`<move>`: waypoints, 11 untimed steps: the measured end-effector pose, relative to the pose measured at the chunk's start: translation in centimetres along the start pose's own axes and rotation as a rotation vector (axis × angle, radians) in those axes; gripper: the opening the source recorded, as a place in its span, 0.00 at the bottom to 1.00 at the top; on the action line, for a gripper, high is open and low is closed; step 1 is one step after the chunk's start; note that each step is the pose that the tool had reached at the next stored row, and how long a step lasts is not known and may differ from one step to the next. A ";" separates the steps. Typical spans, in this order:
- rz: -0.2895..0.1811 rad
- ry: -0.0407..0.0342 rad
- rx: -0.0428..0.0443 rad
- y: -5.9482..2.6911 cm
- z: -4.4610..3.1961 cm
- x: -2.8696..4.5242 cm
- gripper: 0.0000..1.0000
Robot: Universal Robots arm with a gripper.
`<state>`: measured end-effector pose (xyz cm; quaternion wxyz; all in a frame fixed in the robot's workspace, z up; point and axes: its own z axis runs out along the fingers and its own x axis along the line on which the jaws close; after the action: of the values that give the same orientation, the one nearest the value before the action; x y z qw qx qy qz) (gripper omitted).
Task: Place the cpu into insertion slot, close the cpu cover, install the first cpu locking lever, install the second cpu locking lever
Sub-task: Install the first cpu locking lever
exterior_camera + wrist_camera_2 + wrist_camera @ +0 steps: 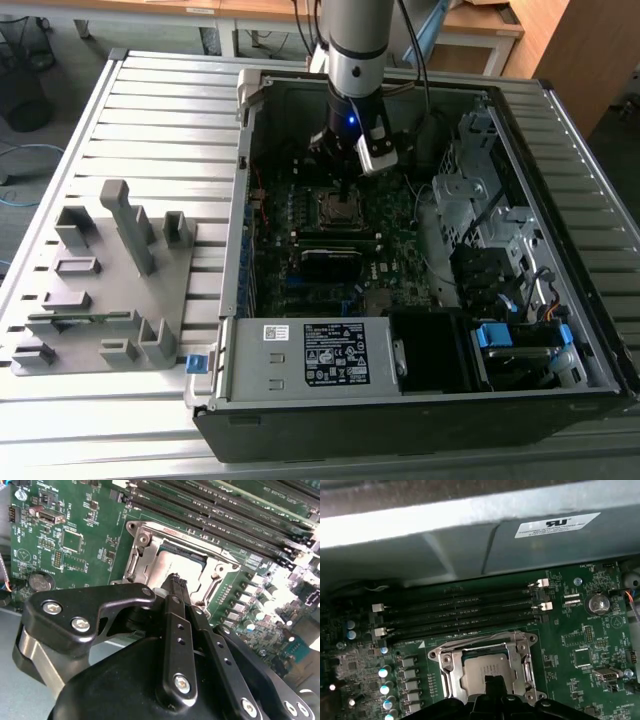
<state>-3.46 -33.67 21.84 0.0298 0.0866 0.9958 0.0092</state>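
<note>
Right at the fingertips, the two black fingers (172, 630) of the gripper (178, 580) are seen pinched together with no gap between them, and nothing is held. In the second wrist view the tips are parked on or just above the grey top of the cpu (165, 565); whether contact is actually made can't be told.

The cpu is already seated in the insertion slot (340, 208), so the first step is judged done. The cpu cover (480, 644) looks to be lying flat around the chip, its square cut-out framing the metal top in both wrist views. So the step in hand is judged to be the cover-closing bit, with the closed tips used as a pusher rather than a clamp. The locking levers can't be picked out for sure, so latched or not is left open.

Further out, the slot is surrounded by the green motherboard (580, 630), with long black memory slots (460, 612) just beside the cover and a coin battery (596, 602) off to one side.

As for writing: a white sticker (557, 525) with dark print is stuck on the grey case wall, and a bigger white label (325, 352) is carried by the power supply box at the near edge of the case. Small white lettering is dotted over the board too. None of it is read off. A grey parts tray (100, 290) is sat well apart on the exterior view's left.
</note>
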 end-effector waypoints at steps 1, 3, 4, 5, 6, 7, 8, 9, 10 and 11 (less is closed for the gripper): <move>-0.002 -0.0016 -0.0003 0.00 0.01 0.00 0.10; -0.003 -0.0017 -0.0003 0.00 0.02 0.00 0.10; -0.003 -0.0018 0.0000 0.00 0.01 0.00 0.10; -0.003 -0.0018 0.0002 -0.01 0.02 0.00 0.10; -0.004 -0.0018 0.0003 -0.01 0.03 0.00 0.10; -0.007 -0.0019 0.0001 -0.01 0.04 0.01 0.10; -0.013 -0.0018 0.0001 -0.01 0.06 0.01 0.10; -0.022 -0.0016 -0.0002 -0.01 0.08 0.01 0.10; -0.031 -0.0014 -0.0002 -0.01 0.10 0.01 0.10; -0.038 -0.0014 0.0003 -0.01 0.12 0.04 0.10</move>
<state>-3.49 -33.68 21.72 0.0306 0.0674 0.9972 0.0084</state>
